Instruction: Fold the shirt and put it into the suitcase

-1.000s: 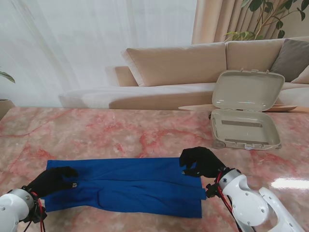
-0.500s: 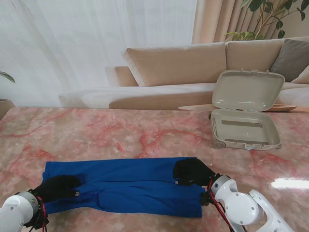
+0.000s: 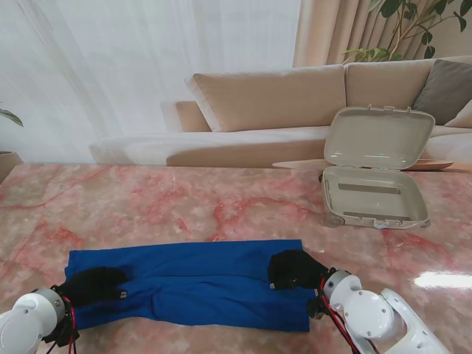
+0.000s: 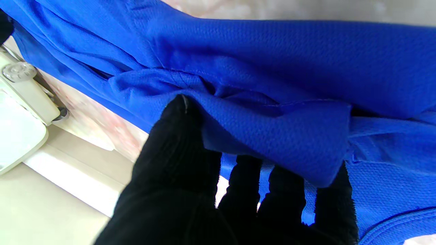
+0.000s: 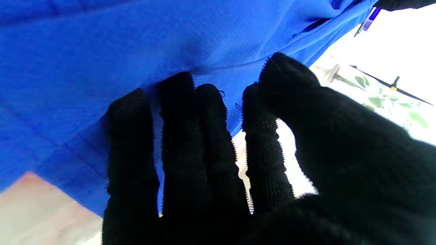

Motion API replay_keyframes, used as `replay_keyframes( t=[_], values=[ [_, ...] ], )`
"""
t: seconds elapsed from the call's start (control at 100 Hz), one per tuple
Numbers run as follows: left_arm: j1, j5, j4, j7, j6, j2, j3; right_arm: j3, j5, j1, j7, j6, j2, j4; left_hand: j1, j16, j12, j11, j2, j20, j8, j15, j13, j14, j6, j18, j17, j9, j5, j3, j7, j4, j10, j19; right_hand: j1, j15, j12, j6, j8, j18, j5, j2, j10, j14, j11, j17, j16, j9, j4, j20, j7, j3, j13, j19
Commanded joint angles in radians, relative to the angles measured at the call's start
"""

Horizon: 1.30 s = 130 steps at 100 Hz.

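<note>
the left robot hand pinches the blue shirt (image 3: 199, 280); the right hand's fingers rest on it.

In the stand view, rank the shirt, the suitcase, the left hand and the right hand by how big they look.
1. shirt, widest by far.
2. suitcase, open; it sits farther from me, so true size is unsure.
3. left hand and right hand look alike; no ranking between them.
</note>
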Motion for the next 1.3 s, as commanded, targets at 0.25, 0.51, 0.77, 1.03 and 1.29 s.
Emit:
replay_keyframes(
  t=[0.25, 0.51, 0.77, 1.03, 1.29],
  values=[
    [-0.014, -0.012, 0.067, -0.036, 0.001, 0.002, 0.047, 0.010, -0.041, 0.031, 0.034, 0.067, 0.008, 0.065, -0.005, -0.131, -0.015, -0.017, 0.030, -0.003, -0.012, -0.139, -0.022, 0.040, 0.019, 0.013, -0.020, -0.026, 0.000, -0.037, -0.019, 0.027, 0.010, -0.011, -0.054, -0.032, -0.020, -0.015, -0.011, 0.034, 0.028, -0.025, 0.008, 0.079, 0.001, -0.016, -0.036, 0.040, 0.027, -0.052, 0.001, 0.000, 0.021, 0.001],
    [-0.061, -0.031, 0.099, -0.021, -0.026, 0.001, 0.081, 0.032, -0.100, 0.058, 0.024, 0.092, 0.008, 0.091, -0.006, -0.130, -0.015, -0.013, 0.026, -0.005, -0.017, -0.135, -0.022, 0.041, 0.022, 0.010, -0.020, -0.028, -0.013, -0.038, -0.022, 0.028, 0.009, -0.015, -0.067, -0.033, -0.018, -0.038, -0.007, -0.011, 0.033, -0.047, -0.018, 0.045, 0.019, -0.025, -0.047, 0.046, 0.011, -0.070, 0.010, 0.037, 0.020, 0.008],
    [-0.123, -0.068, 0.132, -0.021, -0.050, 0.003, 0.136, 0.080, -0.168, 0.069, 0.052, 0.112, 0.018, 0.095, -0.015, -0.132, -0.017, -0.015, 0.026, -0.010, -0.034, -0.137, -0.029, 0.041, 0.018, 0.011, -0.025, -0.036, -0.048, -0.038, -0.053, 0.028, 0.012, -0.020, -0.059, -0.042, -0.019, -0.034, -0.003, -0.020, 0.022, -0.035, -0.015, 0.044, 0.023, -0.040, -0.054, 0.030, 0.012, -0.077, 0.009, 0.028, 0.004, 0.003],
    [-0.150, -0.081, 0.133, -0.023, -0.046, 0.004, 0.158, 0.106, -0.197, 0.068, 0.040, 0.124, 0.017, 0.091, -0.022, -0.134, -0.022, -0.021, 0.027, -0.014, -0.058, -0.140, -0.035, 0.045, 0.022, 0.011, -0.029, -0.041, -0.055, -0.038, -0.094, 0.028, 0.017, -0.025, -0.054, -0.051, -0.023, -0.028, -0.001, -0.017, 0.010, -0.023, -0.010, 0.051, 0.018, -0.065, -0.058, 0.021, 0.021, -0.080, 0.002, 0.005, -0.015, -0.004],
    [-0.124, -0.090, 0.082, 0.013, -0.045, -0.006, 0.124, 0.146, -0.188, 0.034, 0.018, 0.132, 0.010, 0.012, -0.033, -0.136, -0.026, -0.026, 0.031, -0.016, -0.066, -0.143, -0.037, 0.048, 0.022, 0.011, -0.031, -0.040, -0.053, -0.041, -0.111, 0.027, 0.018, -0.027, -0.082, -0.057, -0.029, -0.036, -0.004, -0.003, 0.004, -0.028, -0.015, 0.059, 0.001, -0.104, -0.055, 0.020, 0.019, -0.073, -0.005, -0.011, -0.032, 0.000]
  ],
)
